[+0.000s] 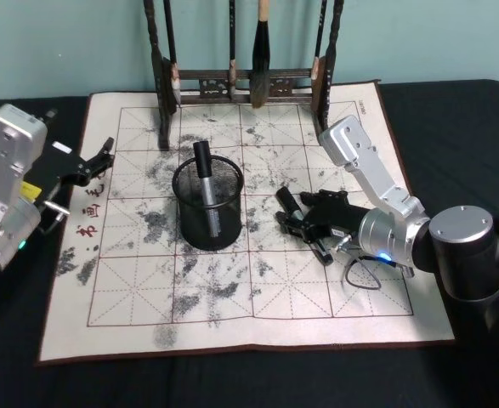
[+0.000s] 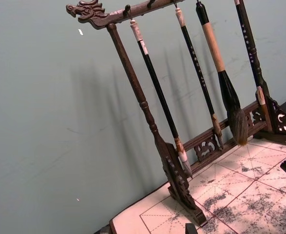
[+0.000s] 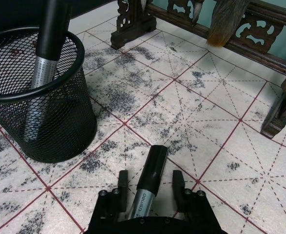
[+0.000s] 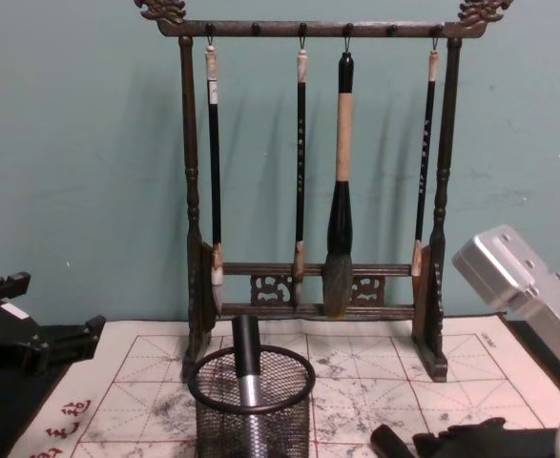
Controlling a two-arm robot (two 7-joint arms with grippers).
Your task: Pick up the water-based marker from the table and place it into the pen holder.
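Right wrist view: got right gripper (image 3: 150,175) wide open astride marker (image 3: 148,187), not pinched yet. Prob light, stiff, slick, so grab mid-barrel. Left gripper (image 1: 100,160) parked by mat edge.

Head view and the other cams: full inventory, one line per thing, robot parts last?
table: one, dark, under everything
mat: one, cream with red grid and ink stains, on the table
pen holder: one, black mesh, mid-mat
marker in holder: one, black cap and silver barrel, leaning inside the pen holder
marker on mat: one, same colours, lying right of the pen holder
brush rack: one, dark wood, at the mat's far edge
brushes: four, hanging from the rack
right pincer: open, fingers either side of the marker on mat
left pincer: at the mat's left edge
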